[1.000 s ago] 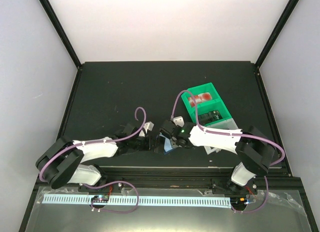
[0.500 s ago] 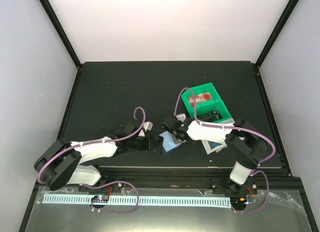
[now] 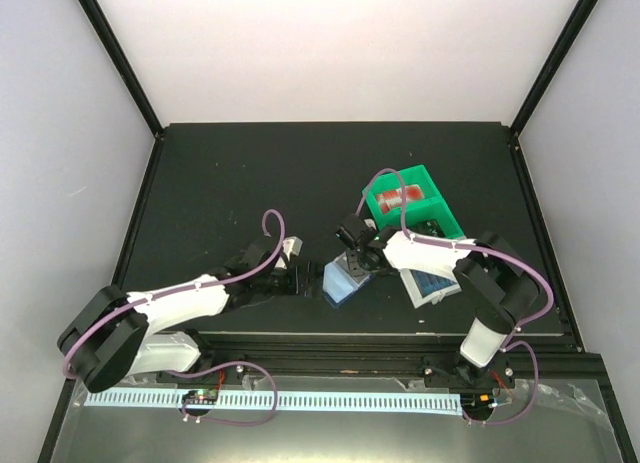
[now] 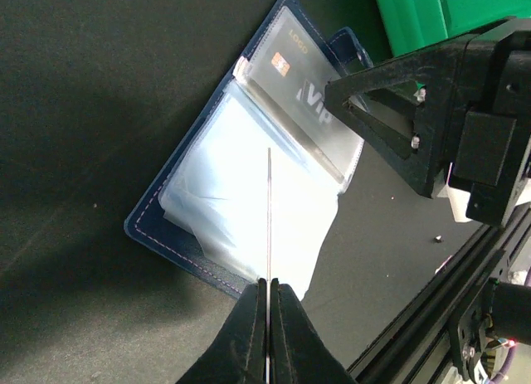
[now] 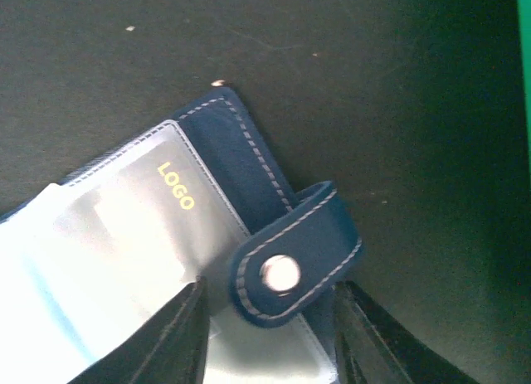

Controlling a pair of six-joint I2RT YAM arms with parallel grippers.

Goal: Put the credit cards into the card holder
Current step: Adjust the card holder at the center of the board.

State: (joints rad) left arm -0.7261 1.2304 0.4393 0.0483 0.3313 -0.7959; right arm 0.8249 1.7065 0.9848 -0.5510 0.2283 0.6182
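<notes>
Over open card holder (image 4: 217, 193), left fingers (image 4: 246, 334) clenched on edge-on credit card (image 4: 269, 214), right fingers (image 5: 166, 344) released

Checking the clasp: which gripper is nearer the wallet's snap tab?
Right. The right gripper straddles the snap tab; the left gripper, pinching a card, is at the wallet's opposite end.

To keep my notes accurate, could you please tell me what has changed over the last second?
The right end effector pulled back toward the green bin, uncovering more of the card holder. The left end effector, shut on a credit card, edged left away from the holder. The bin stayed put.
</notes>
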